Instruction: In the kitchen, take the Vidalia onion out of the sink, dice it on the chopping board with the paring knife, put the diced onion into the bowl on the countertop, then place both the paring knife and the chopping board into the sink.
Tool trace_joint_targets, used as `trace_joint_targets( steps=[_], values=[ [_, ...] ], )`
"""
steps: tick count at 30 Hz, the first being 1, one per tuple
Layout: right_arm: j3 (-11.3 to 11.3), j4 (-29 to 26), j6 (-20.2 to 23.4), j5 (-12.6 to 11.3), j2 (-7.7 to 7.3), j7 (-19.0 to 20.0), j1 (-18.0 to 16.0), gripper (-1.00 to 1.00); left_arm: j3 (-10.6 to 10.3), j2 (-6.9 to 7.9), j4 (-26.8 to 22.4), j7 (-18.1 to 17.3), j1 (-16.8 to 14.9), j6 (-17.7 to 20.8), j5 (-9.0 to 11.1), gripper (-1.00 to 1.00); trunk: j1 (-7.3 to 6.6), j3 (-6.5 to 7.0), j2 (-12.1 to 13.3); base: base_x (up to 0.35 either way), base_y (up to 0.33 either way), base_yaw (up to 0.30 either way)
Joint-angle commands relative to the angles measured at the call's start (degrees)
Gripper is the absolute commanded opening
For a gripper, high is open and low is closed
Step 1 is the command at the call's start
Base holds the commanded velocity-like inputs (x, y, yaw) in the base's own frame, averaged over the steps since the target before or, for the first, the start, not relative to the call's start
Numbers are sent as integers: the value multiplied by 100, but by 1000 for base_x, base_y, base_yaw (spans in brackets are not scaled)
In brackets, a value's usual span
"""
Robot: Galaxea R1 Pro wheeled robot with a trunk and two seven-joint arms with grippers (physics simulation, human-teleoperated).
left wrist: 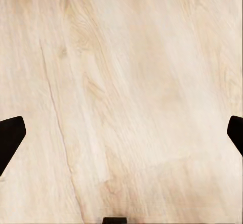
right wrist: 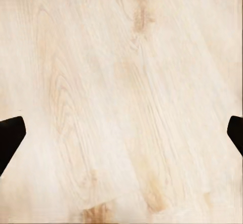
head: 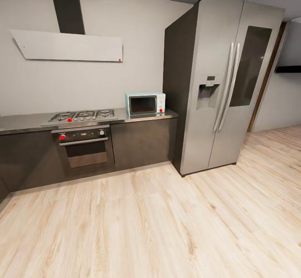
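Note:
The onion, sink, chopping board, paring knife, bowl and dark countertop are out of view. In the left wrist view my left gripper (left wrist: 121,135) is open, its two dark fingertips (left wrist: 10,138) far apart over pale wooden floor, with nothing between them. In the right wrist view my right gripper (right wrist: 121,135) is open in the same way, its dark fingertips (right wrist: 10,137) spread wide above the floor and holding nothing.
Ahead stands a steel-grey worktop (head: 25,122) with a gas hob (head: 81,116), an oven (head: 83,146) below and a small microwave (head: 145,104). A tall steel fridge (head: 221,85) rises at the right. Pale wooden floor (head: 159,223) stretches in front. An extractor hood (head: 71,46) hangs on the wall.

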Motion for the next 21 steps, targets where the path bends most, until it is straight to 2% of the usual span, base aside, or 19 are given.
trace_joint_targets(
  steps=[1, 4, 6, 10, 15, 18, 21],
  values=[
    [3, -84, -18, 4, 0, -40, -1, 100, 4, 2, -119, 2, 4, -9, 3, 100, 0, -5, -3, 0, 0, 0],
    [5, -311, -41, 4, -3, -86, -1, 100, 4, 9, -399, -2, 4, -20, 4, 100, 0, -5, -3, 0, 0, 0],
    [7, -365, -60, 4, -4, -95, -1, 100, 0, 11, -419, -3, 4, -22, 3, 100, 0, -5, -3, 0, 0, 0],
    [14, -395, -239, 4, -4, -88, -2, 100, 0, 16, -267, -4, 4, -30, 0, 100, 0, -5, -3, 0, 0, 0],
    [21, -348, -759, 4, -10, -90, -2, 100, -3, 34, -28, -4, 4, -247, -3, 100, 0, -5, -3, 0, 0, 0],
    [19, -333, -840, 4, -14, -90, -3, 100, -2, 46, 46, -4, 4, -311, 0, 100, 0, -5, -3, 0, 0, 0],
    [18, -312, -885, 4, -20, -97, -2, 100, 3, 122, 111, -4, 4, -404, 4, 100, 0, -5, -3, 0, 0, 0]
  ],
)
